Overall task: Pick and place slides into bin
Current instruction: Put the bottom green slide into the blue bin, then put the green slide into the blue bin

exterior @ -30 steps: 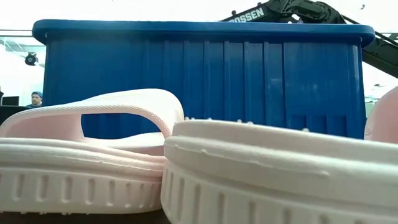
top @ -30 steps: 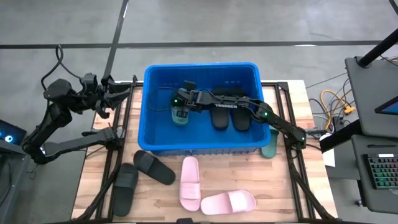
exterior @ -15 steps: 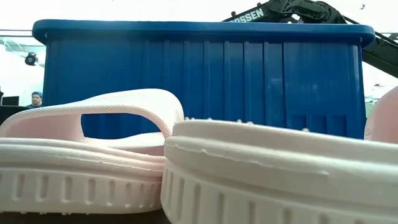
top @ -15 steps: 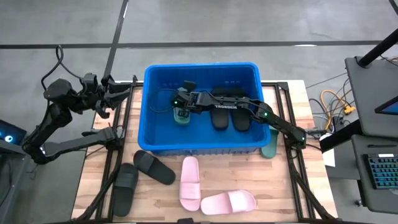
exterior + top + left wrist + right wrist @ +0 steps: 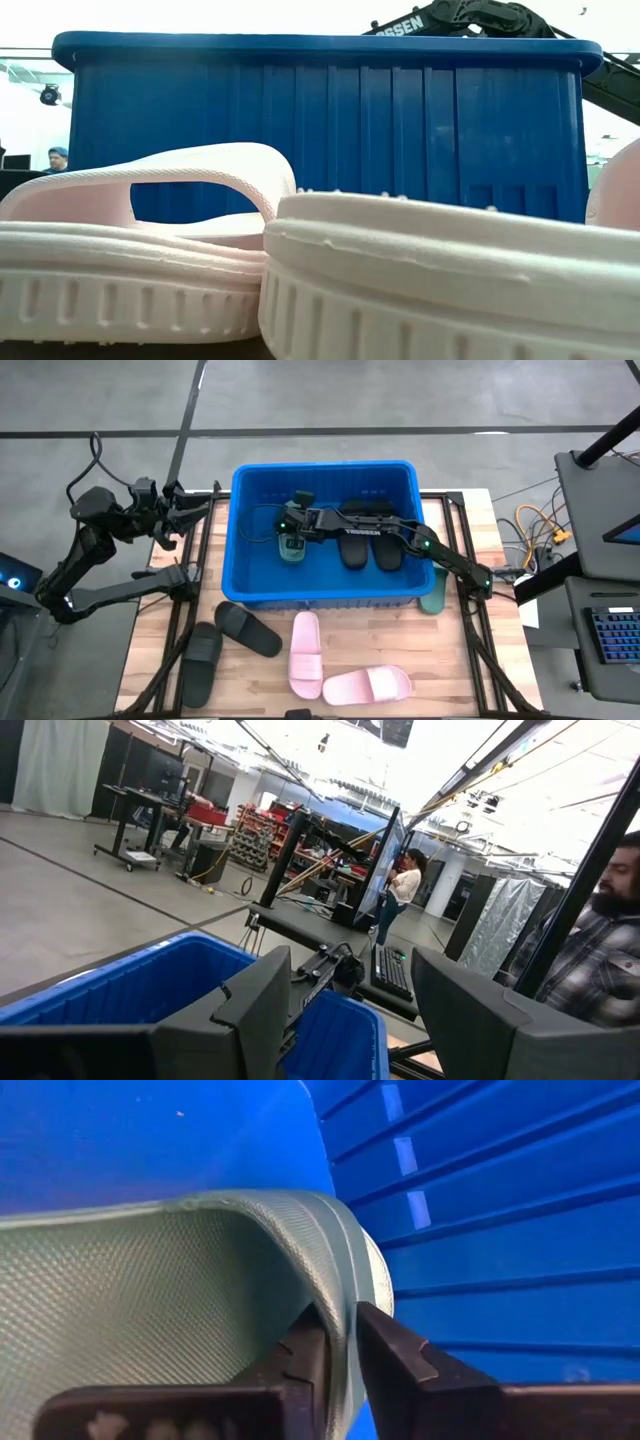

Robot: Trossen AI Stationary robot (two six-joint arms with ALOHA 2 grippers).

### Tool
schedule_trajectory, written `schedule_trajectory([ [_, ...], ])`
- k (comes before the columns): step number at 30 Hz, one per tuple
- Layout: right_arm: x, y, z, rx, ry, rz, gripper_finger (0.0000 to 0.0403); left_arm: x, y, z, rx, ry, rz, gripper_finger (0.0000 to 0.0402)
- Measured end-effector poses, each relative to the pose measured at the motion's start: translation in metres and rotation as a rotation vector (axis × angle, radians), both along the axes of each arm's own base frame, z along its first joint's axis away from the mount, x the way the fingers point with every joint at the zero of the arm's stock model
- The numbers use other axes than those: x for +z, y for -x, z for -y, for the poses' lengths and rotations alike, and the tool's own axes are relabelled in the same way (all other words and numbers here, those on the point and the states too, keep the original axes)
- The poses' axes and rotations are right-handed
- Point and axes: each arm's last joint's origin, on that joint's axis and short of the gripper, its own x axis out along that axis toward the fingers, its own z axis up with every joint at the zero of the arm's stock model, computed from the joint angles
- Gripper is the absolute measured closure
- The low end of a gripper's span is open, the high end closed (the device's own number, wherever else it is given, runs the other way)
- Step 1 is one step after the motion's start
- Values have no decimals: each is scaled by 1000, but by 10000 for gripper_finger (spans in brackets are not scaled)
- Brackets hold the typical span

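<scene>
Both arms are dark, near-black, built of slim boxy links joined by rounded joint housings. The left arm (image 5: 95, 550) carries a thin black cable looping off its upper joint, and a bulky, knobbed wrist assembly. The right arm (image 5: 400, 538) bears white block lettering along its forearm link and small green indicator lights near the wrist. Its fingers (image 5: 395, 1355) are matte black, angular and wedge-shaped; the left fingers (image 5: 262, 1000) are broad, flat, dark grey plates.
</scene>
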Motion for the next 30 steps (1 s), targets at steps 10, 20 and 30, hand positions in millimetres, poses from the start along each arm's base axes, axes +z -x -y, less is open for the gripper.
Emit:
schedule_trajectory([
  [10,0,0,0,-5,-19,7,292,0,0,0,0,0,0,208],
  [20,5,0,-4,44,-128,18,282,0,0,0,-6,-1,-1,208],
  [30,4,4,-6,44,-153,-20,278,0,0,0,-8,-1,-1,208],
])
